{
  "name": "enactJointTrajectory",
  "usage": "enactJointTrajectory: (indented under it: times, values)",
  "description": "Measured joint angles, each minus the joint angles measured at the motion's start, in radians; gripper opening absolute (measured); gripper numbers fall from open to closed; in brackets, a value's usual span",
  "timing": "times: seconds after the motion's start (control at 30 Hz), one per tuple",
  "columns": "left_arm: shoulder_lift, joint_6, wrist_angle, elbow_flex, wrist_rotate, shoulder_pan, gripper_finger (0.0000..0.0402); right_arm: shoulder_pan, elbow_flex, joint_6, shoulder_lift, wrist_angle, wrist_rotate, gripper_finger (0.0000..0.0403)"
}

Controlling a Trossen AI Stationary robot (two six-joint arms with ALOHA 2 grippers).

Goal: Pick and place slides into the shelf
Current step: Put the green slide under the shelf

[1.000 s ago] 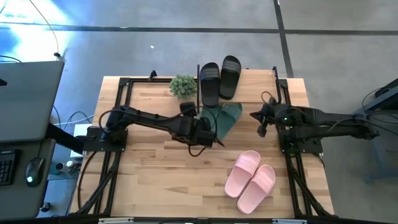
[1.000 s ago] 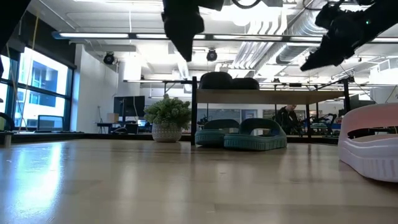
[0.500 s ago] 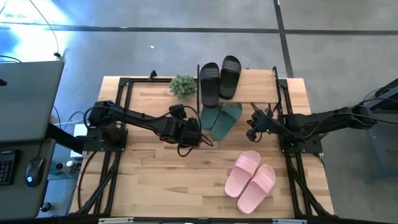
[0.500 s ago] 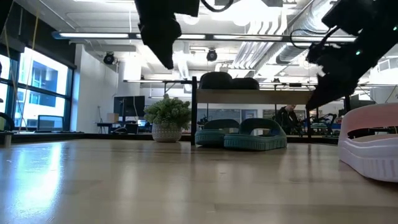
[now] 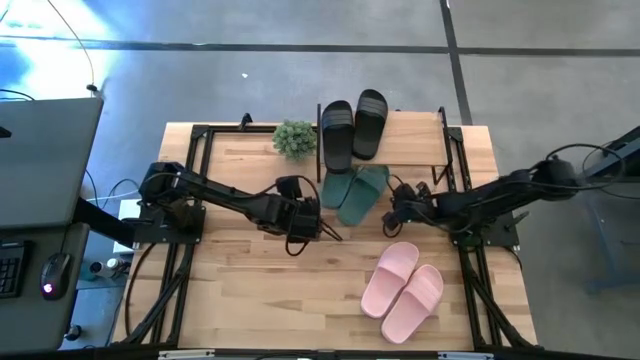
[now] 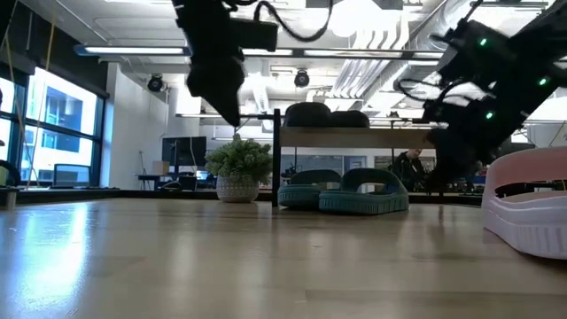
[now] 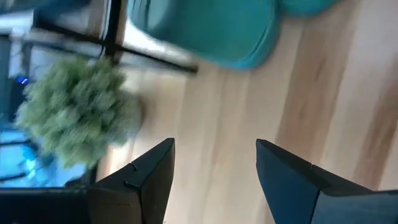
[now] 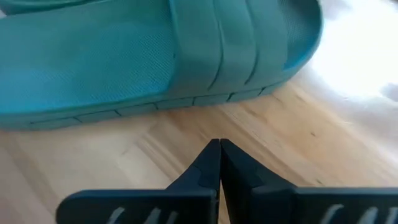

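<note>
The teal-green slides (image 5: 352, 192) lie side by side on the table under the shelf board (image 5: 412, 137); the low view shows them there too (image 6: 344, 191). The black pair (image 5: 352, 124) rests on top of the board. The pale pink pair (image 5: 403, 290) lies on the table nearer the front right. My left gripper (image 5: 318, 218) hovers open just left of the teal pair, and my left wrist view shows its spread fingers (image 7: 213, 155). My right gripper (image 5: 389, 208) is shut (image 8: 219, 151), low by the right side of the right teal slide (image 8: 155, 56), a little apart from it.
A small green potted plant (image 5: 295, 138) stands left of the shelf, near my left gripper. Thin black shelf posts (image 6: 276, 158) stand beside the teal pair. Black frame rails (image 5: 190, 200) run along both table sides. Bare wood lies at the near left (image 5: 250, 290).
My left gripper has drawn back toward the table's left, away from the teal slides. My right gripper has come down and moved left and nearer, close to the right teal slide. The slides have stayed where they were.
</note>
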Motion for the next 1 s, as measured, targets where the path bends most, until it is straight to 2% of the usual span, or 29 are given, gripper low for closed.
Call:
enactJointTrajectory:
  times: [0.23, 0.37, 0.57, 1.0]
  values:
    - [-0.007, 0.025, 0.038, -0.021, 0.024, 0.000, 0.0209, -0.013, 0.000, -0.007, 0.149, 0.183, 0.018, 0.0000]
    - [-0.007, 0.032, 0.049, -0.021, 0.028, 0.000, 0.0209, -0.045, 0.001, -0.013, 0.214, 0.222, 0.017, 0.0000]
    - [-0.007, 0.032, 0.056, -0.021, 0.030, 0.000, 0.0209, -0.091, 0.001, -0.086, 0.291, 0.355, 0.019, 0.0000]
    - [-0.007, 0.036, 0.084, -0.021, 0.032, 0.000, 0.0209, -0.218, 0.001, -0.195, 0.315, 0.460, 0.018, 0.0000]
